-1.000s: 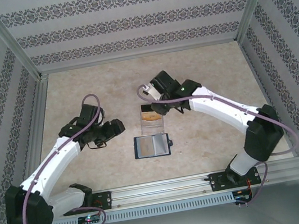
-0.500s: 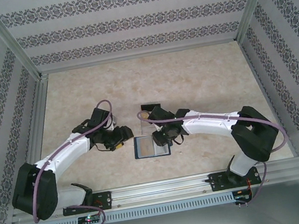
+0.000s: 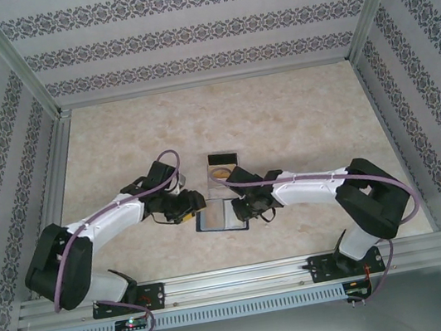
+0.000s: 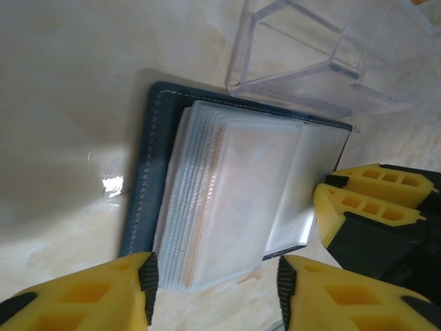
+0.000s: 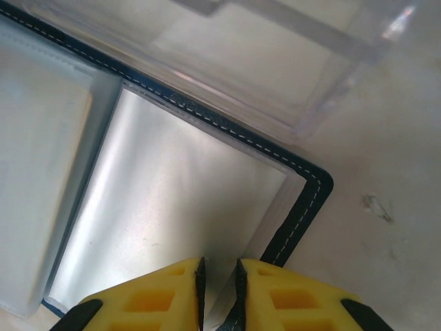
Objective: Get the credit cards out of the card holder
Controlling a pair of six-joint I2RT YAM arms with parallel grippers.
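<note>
card holder (image 3: pixel 222 216): open flat on table (image 3: pixel 297 120)
left tool (image 4: pixel 217 279): apart, at card holder's left edge
right tool (image 5: pixel 219 276): nearly together, card holder's right edge, grip unclear

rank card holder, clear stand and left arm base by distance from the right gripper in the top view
1. card holder, directly under the right gripper
2. clear stand, just behind it
3. left arm base, far off at the near-left edge

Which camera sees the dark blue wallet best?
The left wrist view: the open dark navy-blue card holder shows almost whole, with clear plastic sleeves. The right wrist view gives one stitched corner; the top view shows it tiny.
</note>
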